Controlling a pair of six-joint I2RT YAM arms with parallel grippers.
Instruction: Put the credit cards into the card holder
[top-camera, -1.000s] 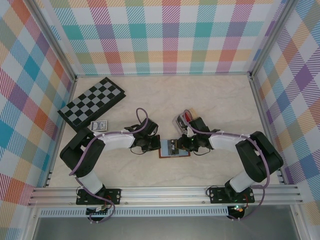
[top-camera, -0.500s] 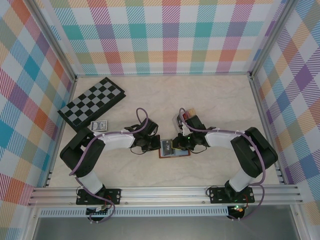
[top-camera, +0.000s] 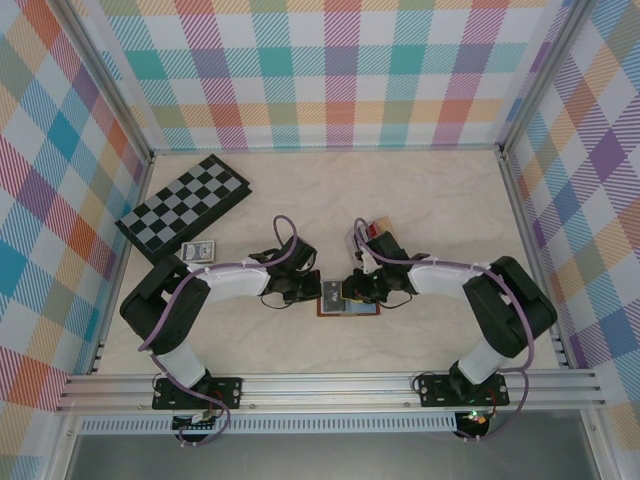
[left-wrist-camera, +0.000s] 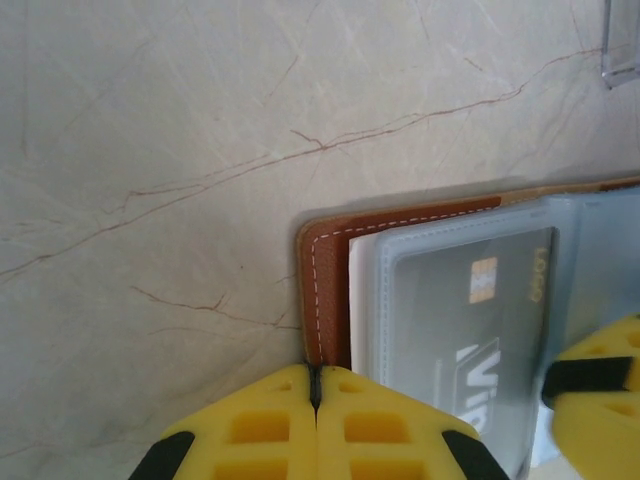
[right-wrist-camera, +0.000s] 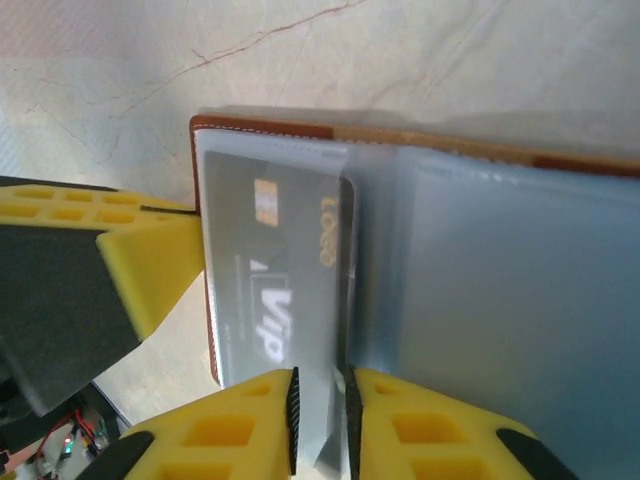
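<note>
- The card holder (top-camera: 360, 308) lies open and flat on the marble-patterned table (top-camera: 420, 190), near its front edge and directly between the two arms' tips.
- The left gripper (top-camera: 308, 291) is shut at the holder's left edge. In the left wrist view its yellow fingers meet with no gap (left-wrist-camera: 314, 372), their tips against the left edge of the holder's brown leather (left-wrist-camera: 325, 270).
- A dark card (right-wrist-camera: 275, 270) marked "Vip" sits inside the leftmost clear sleeve (right-wrist-camera: 500, 300) of the holder, its gold chip toward the top edge. The same card appears from the left wrist (left-wrist-camera: 465, 320).
- The right gripper (top-camera: 350, 290) reaches in over the holder from the right. Seen from its wrist, its jaws (right-wrist-camera: 321, 378) stand a narrow slit apart with the sleeve's edge between them, at the card's lower right corner. Whether they pinch it cannot be told.
- The two grippers' fingers are just beside each other at the holder's left half.
- A clear tray (top-camera: 372, 232) sits just behind the right gripper. A chessboard (top-camera: 185, 205) and a blue-patterned pack (top-camera: 200, 250) lie close together at far left.
</note>
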